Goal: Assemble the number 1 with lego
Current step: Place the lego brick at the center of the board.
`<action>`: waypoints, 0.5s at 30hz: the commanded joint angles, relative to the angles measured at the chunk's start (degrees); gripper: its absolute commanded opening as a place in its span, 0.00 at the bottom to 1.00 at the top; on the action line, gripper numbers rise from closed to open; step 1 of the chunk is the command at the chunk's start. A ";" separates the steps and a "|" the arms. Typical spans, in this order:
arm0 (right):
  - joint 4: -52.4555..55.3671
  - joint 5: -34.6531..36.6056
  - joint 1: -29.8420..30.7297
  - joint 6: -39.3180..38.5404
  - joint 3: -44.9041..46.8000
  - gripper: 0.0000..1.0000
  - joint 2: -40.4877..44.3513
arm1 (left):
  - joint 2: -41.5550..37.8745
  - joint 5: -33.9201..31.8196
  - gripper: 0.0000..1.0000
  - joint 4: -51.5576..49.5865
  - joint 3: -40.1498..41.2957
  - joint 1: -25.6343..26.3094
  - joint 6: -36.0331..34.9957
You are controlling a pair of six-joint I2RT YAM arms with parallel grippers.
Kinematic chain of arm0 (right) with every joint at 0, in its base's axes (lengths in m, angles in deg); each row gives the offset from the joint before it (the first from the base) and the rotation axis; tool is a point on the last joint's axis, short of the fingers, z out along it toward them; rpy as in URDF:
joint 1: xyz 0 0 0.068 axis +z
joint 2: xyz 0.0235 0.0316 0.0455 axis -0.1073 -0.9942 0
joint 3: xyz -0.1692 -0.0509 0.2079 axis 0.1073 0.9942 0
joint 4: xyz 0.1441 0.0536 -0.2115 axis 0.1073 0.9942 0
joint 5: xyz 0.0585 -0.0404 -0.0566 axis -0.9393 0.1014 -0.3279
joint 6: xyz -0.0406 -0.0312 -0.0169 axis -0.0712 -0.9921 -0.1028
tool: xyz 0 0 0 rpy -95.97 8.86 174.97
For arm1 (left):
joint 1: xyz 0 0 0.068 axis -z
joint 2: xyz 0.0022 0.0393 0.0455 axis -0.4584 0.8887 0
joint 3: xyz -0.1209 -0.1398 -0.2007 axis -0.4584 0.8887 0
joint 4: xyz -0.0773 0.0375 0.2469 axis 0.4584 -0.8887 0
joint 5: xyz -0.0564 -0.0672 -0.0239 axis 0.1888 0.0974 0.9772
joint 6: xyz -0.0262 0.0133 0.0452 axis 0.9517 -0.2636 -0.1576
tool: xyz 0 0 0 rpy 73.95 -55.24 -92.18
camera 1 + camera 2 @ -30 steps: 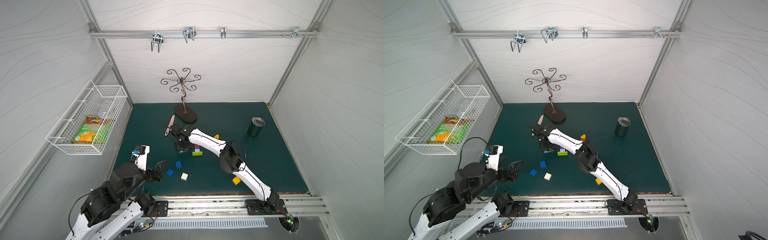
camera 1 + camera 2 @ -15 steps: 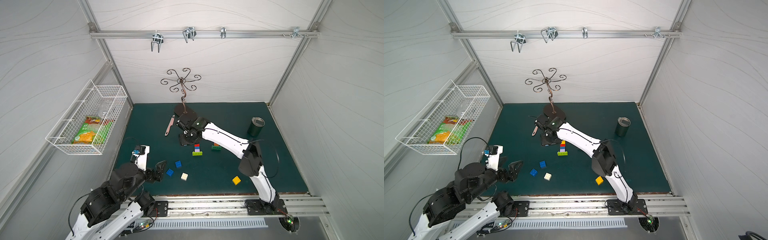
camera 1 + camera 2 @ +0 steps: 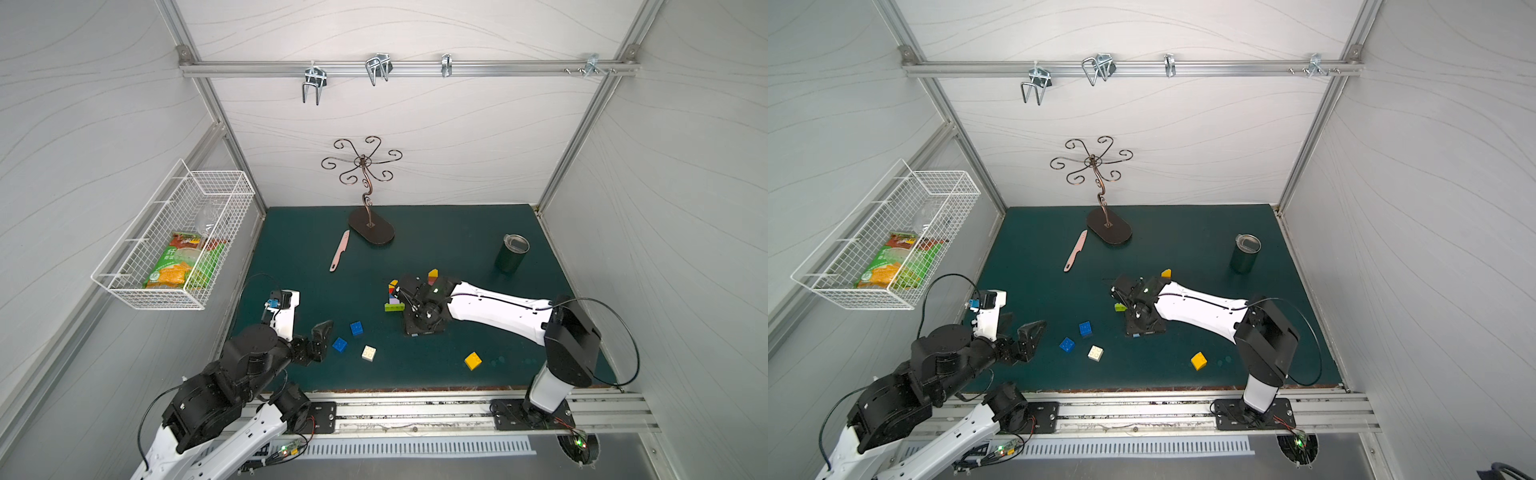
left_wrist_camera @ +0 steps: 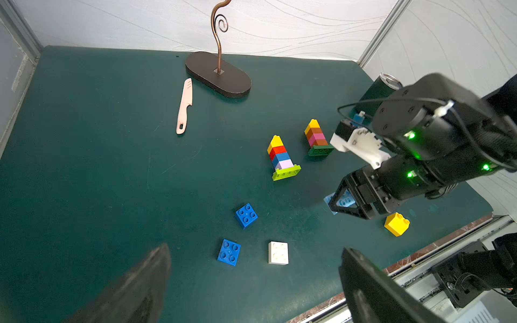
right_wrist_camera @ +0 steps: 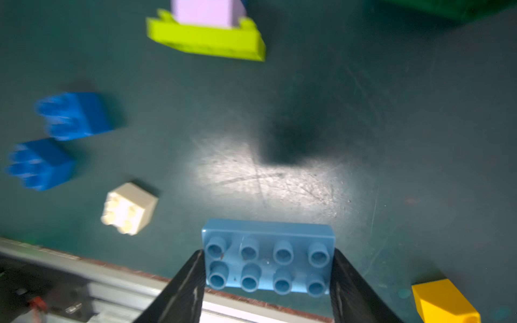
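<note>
One lime-footed tower [image 3: 394,297] stands on the desk [image 3: 457,232] in a top view, your right pincer [image 3: 420,322] low beside it. At the left wrist, the left pincer [image 4: 256,249] is wide open, empty, near blue bricks [image 4: 246,215]. At the right wrist, jaws half closed hold a light-blue brick [image 5: 268,251] by its short ends, I think to keep its underside free.

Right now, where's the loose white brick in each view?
Top view: white brick, near the blue bricks.
Top view: white brick, same spot.
Left wrist: white brick, beside the blue bricks.
Right wrist: white brick, between blue bricks and held light-blue brick.
Shared landmark: lime brick.
</note>
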State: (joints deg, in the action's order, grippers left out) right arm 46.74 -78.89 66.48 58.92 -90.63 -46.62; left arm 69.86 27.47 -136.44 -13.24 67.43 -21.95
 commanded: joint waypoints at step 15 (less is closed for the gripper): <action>-6.56 -3.18 -1.17 5.48 2.76 0.99 -2.49 | 12.45 -0.80 0.99 -4.26 -6.45 0.11 9.65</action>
State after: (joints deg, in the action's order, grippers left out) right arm 39.68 -81.58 65.97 63.51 -88.36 -51.19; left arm 80.70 25.09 -140.35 -17.88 67.43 -16.02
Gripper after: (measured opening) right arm 0.983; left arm 0.993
